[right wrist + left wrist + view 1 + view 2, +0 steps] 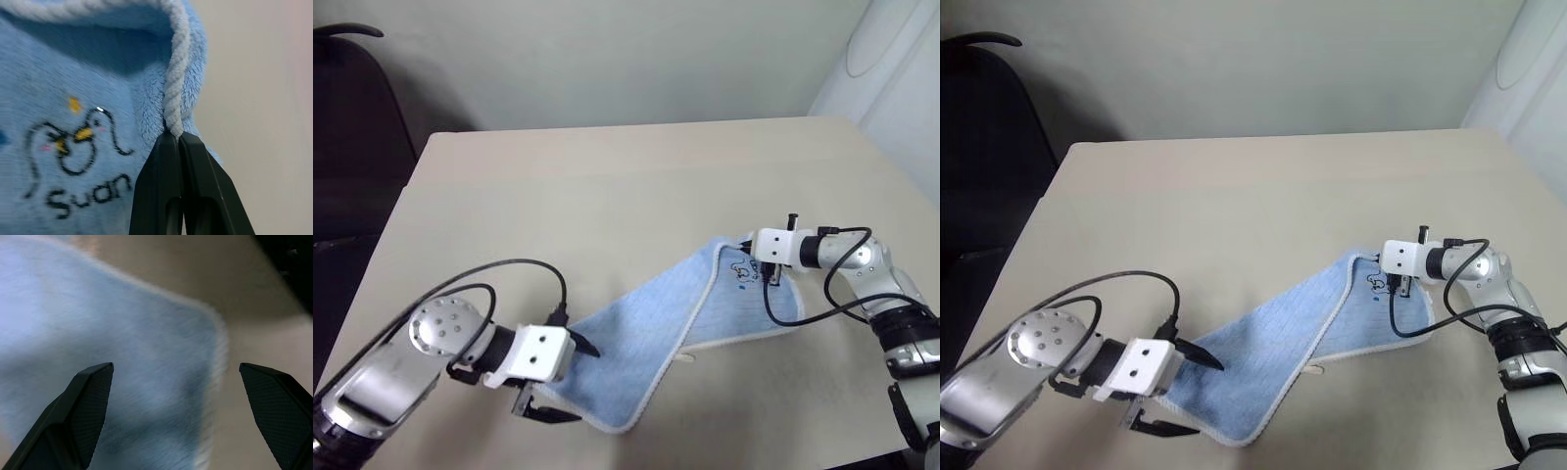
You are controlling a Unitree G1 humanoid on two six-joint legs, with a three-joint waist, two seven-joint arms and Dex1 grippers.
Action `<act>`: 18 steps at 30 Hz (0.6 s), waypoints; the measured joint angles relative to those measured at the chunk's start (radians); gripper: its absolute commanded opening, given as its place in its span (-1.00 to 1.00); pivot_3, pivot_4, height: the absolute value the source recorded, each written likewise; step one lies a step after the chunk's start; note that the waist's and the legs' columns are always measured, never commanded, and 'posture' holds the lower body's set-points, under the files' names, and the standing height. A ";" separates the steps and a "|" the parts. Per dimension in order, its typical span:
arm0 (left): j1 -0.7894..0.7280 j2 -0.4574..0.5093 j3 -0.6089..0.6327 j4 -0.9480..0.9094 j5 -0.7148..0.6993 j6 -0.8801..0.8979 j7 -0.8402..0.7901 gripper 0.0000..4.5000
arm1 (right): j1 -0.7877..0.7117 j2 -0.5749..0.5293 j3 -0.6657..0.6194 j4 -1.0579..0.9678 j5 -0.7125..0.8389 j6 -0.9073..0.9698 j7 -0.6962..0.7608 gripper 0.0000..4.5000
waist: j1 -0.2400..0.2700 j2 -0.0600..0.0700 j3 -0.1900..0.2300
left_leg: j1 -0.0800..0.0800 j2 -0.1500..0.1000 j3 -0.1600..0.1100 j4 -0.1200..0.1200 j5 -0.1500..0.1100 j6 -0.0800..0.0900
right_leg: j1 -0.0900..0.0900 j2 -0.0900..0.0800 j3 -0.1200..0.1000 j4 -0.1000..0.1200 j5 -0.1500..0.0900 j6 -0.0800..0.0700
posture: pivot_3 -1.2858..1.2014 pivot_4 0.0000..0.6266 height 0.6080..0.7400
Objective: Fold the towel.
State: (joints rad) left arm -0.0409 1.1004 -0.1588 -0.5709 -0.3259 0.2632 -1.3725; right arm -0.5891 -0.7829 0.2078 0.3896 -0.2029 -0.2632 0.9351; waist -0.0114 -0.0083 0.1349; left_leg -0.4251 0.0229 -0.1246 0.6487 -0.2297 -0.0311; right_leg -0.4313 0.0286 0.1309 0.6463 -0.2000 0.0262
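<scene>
Light-blue terry towel (675, 338) lies diagonally near the desk's (607, 186) front edge. Right gripper (179, 139) pinches its corded corner; left gripper (570, 377) gapes wide over the opposite corner. Advise closing squarely on that hem, then matching corners.

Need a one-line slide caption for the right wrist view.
Right gripper shut on the towel at its white corded edge, beside the printed swan mark.

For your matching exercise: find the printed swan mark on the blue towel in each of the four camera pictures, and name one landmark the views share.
Left eye view: swan mark at centre right, beside the right gripper.
Right eye view: again centre right, beside that gripper.
Left wrist view: not in it.
Right wrist view: lower left, black line drawing with lettering.
Shared landmark: the white edging of the towel.
</scene>
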 measured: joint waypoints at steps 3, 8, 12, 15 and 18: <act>0.006 -0.009 -0.058 -0.020 0.020 -0.001 -0.001 1.00 | 0.041 -0.002 -0.007 -0.096 0.020 0.071 0.007 -0.98 | -0.002 0.000 0.000 | 0.001 0.000 0.000 0.000 0.000 0.000 | 0.000 0.000 0.000 0.000 0.000 -0.001 | 0.03 -0.52 0.92; 0.007 -0.031 -0.137 -0.020 0.073 -0.003 0.001 1.00 | 0.068 -0.004 -0.028 -0.178 0.032 0.144 0.007 -0.98 | -0.003 0.001 0.000 | 0.001 0.000 0.000 0.001 0.001 0.001 | 0.001 0.000 0.000 0.001 -0.001 -0.002 | 0.03 -0.52 0.92; -0.024 -0.056 -0.210 0.019 0.185 -0.071 0.007 0.44 | 0.094 -0.008 -0.036 -0.230 0.042 0.187 0.007 -1.00 | -0.002 0.002 -0.002 | 0.001 0.000 0.000 0.001 0.001 0.001 | 0.001 0.000 0.000 0.000 -0.001 -0.001 | 0.03 -0.52 0.92; -0.041 -0.067 -0.218 0.031 0.211 -0.096 0.012 -0.02 | 0.108 -0.009 -0.038 -0.258 0.047 0.208 0.007 -1.00 | -0.002 0.004 -0.003 | 0.001 0.000 0.000 0.001 0.001 0.001 | 0.002 0.000 0.000 0.000 0.000 0.000 | 0.03 -0.52 0.92; -0.041 -0.075 -0.218 0.043 0.214 -0.105 0.020 -0.46 | 0.118 -0.018 -0.043 -0.280 0.053 0.225 0.007 -1.00 | -0.004 0.006 -0.005 | 0.002 0.000 0.000 0.000 0.001 0.001 | 0.002 0.001 0.000 0.000 0.000 0.001 | 0.03 -0.52 0.92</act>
State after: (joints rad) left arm -0.0820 1.0258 -0.3765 -0.5279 -0.1116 0.1582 -1.3530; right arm -0.4714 -0.8005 0.1652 0.1094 -0.1500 -0.0383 0.9416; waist -0.0151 -0.0020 0.1303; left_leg -0.4232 0.0232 -0.1250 0.6490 -0.2291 -0.0304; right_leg -0.4294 0.0295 0.1310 0.6464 -0.2001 0.0267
